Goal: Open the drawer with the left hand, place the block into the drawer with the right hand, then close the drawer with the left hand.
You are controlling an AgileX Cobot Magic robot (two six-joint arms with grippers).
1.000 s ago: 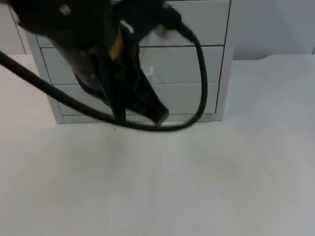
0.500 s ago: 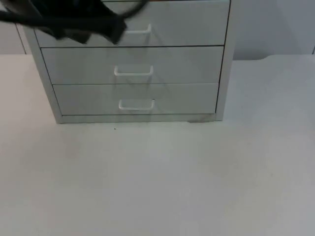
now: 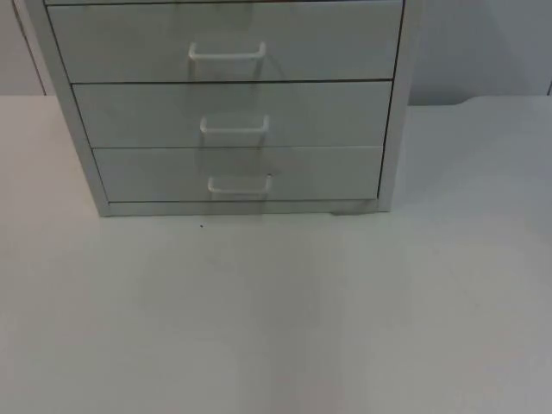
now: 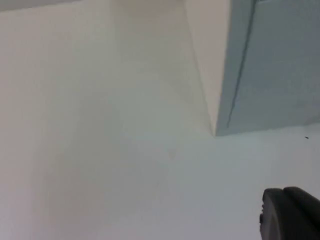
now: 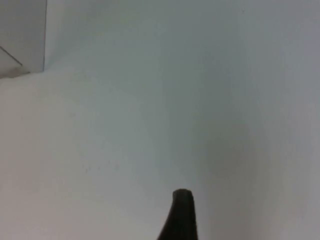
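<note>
Drawer unit [image 3: 233,112]: stiff, light drawers, all shut; grab by a handle [image 3: 235,126]. Left gripper [image 4: 292,212], right gripper [image 5: 181,212] over table [image 3: 276,319]; jaws' state can't tell.

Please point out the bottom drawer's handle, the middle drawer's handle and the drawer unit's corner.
Bottom drawer's white handle [image 3: 240,183]: top view, bar's middle.
Middle drawer's white handle [image 3: 234,126]: top view, bar's middle.
Grey drawer unit [image 4: 222,112]: left wrist view, front corner edge.
</note>
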